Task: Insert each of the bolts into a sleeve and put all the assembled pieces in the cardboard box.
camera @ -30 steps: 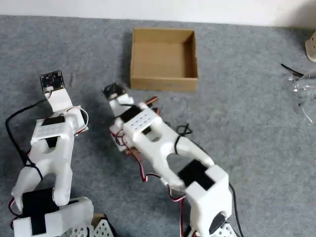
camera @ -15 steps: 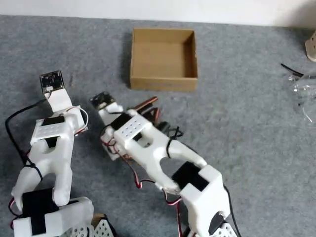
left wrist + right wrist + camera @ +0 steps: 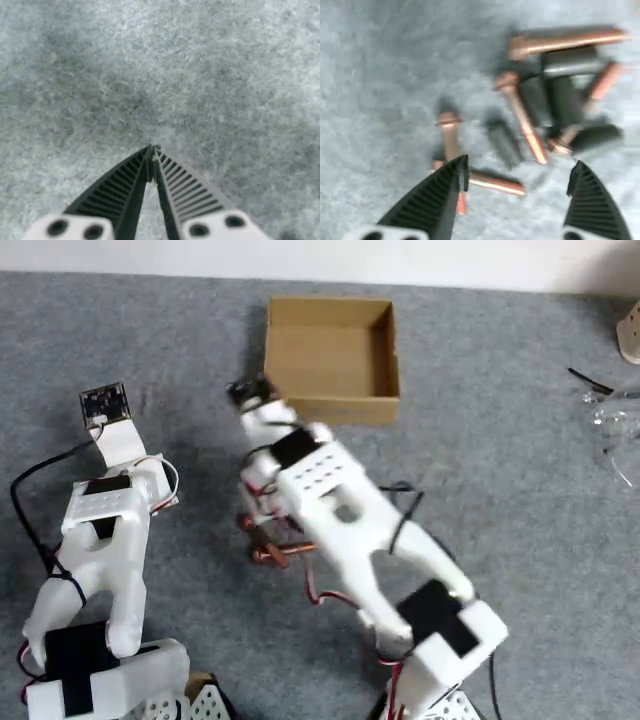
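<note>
In the right wrist view, several copper bolts [image 3: 522,120] and dark grey sleeves [image 3: 572,61] lie jumbled on the grey carpet. One bolt [image 3: 495,182] lies just beyond my right gripper [image 3: 520,165], which hangs open above the pile with nothing between its fingers. A lone sleeve [image 3: 504,140] lies beside the bolts. In the high view the right arm [image 3: 320,480] covers most of the pile, and a bolt [image 3: 280,555] shows at its left side. The cardboard box [image 3: 282,406] stands just beyond the arm. My left gripper [image 3: 151,148] is shut over bare carpet.
The left arm [image 3: 100,530] stands at the table's left side, away from the pile. Clear plastic pieces and a black wire [image 3: 605,405] lie at the far right. Open carpet stretches right of the box.
The right arm swung left over the pile, then back right and toward the box. A bolt near the box's front wall is now covered by the arm. The left arm has kept still.
</note>
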Motion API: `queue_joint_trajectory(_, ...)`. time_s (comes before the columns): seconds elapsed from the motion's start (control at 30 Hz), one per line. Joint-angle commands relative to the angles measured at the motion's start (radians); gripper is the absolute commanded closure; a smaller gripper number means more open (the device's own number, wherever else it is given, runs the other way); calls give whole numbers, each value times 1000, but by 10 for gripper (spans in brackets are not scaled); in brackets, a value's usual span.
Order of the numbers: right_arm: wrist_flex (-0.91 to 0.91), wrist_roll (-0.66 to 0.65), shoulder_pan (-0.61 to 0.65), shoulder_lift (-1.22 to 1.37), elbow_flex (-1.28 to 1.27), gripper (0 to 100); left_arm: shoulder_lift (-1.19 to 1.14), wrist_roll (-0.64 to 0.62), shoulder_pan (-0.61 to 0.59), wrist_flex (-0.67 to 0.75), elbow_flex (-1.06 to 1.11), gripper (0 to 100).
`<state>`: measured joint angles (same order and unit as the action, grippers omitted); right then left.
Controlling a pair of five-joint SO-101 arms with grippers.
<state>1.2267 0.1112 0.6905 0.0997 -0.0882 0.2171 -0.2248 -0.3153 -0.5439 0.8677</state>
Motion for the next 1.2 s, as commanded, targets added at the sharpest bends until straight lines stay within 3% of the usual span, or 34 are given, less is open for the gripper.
queue_joint_trajectory(0.0,-42,-15,-97,-94,-48,702,8,-9,-5,3,-45,993)
queue_joint_trajectory(0.23,-205,-204,-242,-56,-134,702,8,-9,-4,3,-45,993)
queue_joint_trajectory(0.53,-254,-252,-260,59,-131,702,8,-5,19,3,-44,993)
queue_joint_trajectory(0.93,-154,77,-245,110,-136,703,8,-5,19,3,-44,993)
queue_joint_trajectory(1.17,-148,167,-243,237,-99,703,8,-5,18,3,-44,993)
